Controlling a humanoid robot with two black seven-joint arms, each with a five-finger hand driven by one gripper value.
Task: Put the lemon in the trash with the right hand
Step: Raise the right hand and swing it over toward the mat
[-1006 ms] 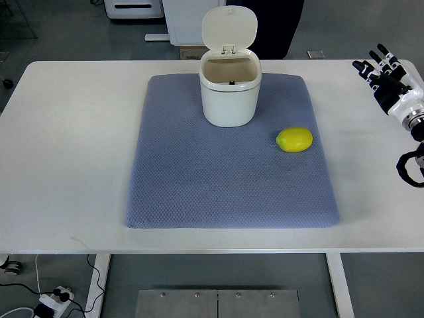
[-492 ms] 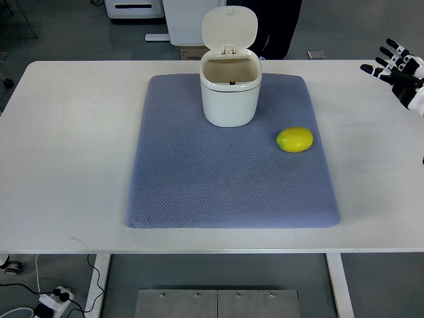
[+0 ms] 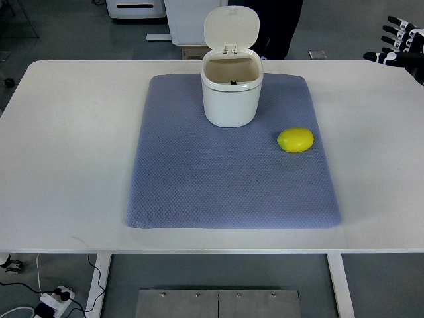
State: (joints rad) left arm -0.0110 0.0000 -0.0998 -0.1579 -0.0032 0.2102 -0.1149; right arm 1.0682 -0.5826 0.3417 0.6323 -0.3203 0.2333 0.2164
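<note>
A yellow lemon (image 3: 295, 140) lies on the right part of a blue-grey mat (image 3: 232, 185). At the mat's far edge stands a small white trash bin (image 3: 230, 95) with its lid flipped up and its mouth open. My right hand (image 3: 399, 41) shows only at the top right corner, far from the lemon and above the table's far right edge, its black fingers spread and holding nothing. The left hand does not show.
The mat lies on a white table (image 3: 66, 146). Beyond the table's far edge are grey floor, a white cabinet base (image 3: 189, 20) and a dark shape behind the bin. Cables and a power strip (image 3: 53, 298) lie on the floor at the lower left.
My right hand has moved up and to the right, from beside the table's right edge to the top right corner, mostly leaving the picture. Lemon and bin have stayed put.
</note>
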